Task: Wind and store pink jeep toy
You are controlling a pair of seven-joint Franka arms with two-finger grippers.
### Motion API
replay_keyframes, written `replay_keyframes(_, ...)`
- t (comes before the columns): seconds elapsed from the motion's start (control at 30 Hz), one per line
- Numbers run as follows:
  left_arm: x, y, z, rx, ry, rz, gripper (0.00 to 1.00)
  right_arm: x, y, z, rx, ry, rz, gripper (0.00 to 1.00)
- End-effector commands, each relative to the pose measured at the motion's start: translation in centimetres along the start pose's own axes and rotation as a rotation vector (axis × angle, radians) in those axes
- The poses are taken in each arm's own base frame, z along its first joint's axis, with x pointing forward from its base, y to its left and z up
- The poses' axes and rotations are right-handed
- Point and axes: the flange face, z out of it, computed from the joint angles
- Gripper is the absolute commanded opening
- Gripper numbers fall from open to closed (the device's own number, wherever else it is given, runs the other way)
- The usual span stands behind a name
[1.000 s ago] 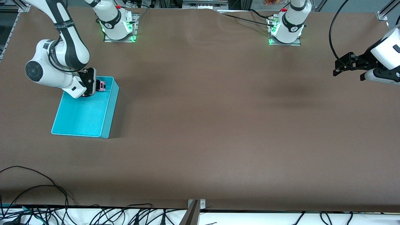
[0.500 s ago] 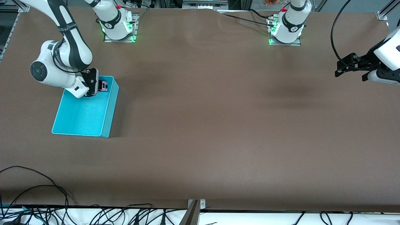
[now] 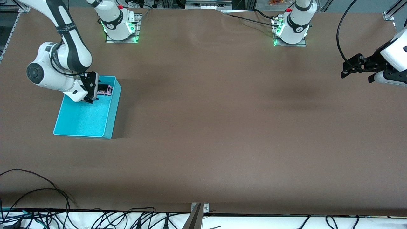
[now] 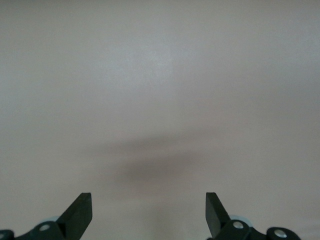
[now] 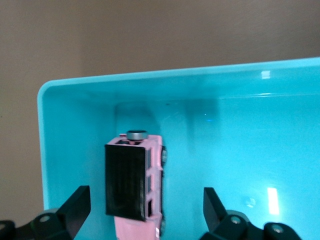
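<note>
Even overhead light, soft shadows

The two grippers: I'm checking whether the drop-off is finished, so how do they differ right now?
The right gripper is at the top of the cyan bin, its fingers above the pink jeep toy. The left gripper hangs over bare table at its own end, with nothing near it. Both are open and hold nothing.

Brown matte table (image 3: 210, 127) fills most of the view, soft shadow patches mid-surface. Metal frame rails (image 3: 390, 12) at corners by the arm bases. White ledge w/ black cables (image 3: 95, 219) along the camera-side edge, metal bracket (image 3: 197, 213) at its centre.
</note>
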Motion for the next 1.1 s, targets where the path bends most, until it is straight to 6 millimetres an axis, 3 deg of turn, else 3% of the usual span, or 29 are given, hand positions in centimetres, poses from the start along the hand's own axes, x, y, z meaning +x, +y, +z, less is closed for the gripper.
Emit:
replay_keyframes(0.0, 0.3, 0.1, -0.7, -0.020, 0.010, -0.011, 1.00, 1.3, 2.7, -7.0, -0.034, 0.025, 0.021, 1.00)
replay_keyframes(0.2, 0.3, 0.1, -0.7, -0.020, 0.010, -0.011, 1.00, 3.1, 4.7, -15.9, -0.051, 0.032, 0.193, 1.00)
replay_keyframes(0.43, 0.3, 0.1, -0.7, -0.020, 0.010, -0.011, 1.00, 4.3, 4.6, -23.0, -0.094, 0.054, 0.541, 1.00)
replay_keyframes(0.7, 0.3, 0.1, -0.7, -0.020, 0.010, -0.011, 1.00, 4.8, 4.6, -28.8, -0.165, 0.115, 0.912, 1.00)
replay_keyframes(0.9, 0.3, 0.1, -0.7, -0.020, 0.010, -0.011, 1.00, 4.7, 4.5, -31.4, -0.177, 0.158, 1.229, 1.00)
replay_keyframes(1.07, 0.3, 0.1, -0.7, -0.022, 0.010, -0.011, 1.00, 4.5, 4.3, -33.8, -0.236, 0.174, 1.367, 1.00)
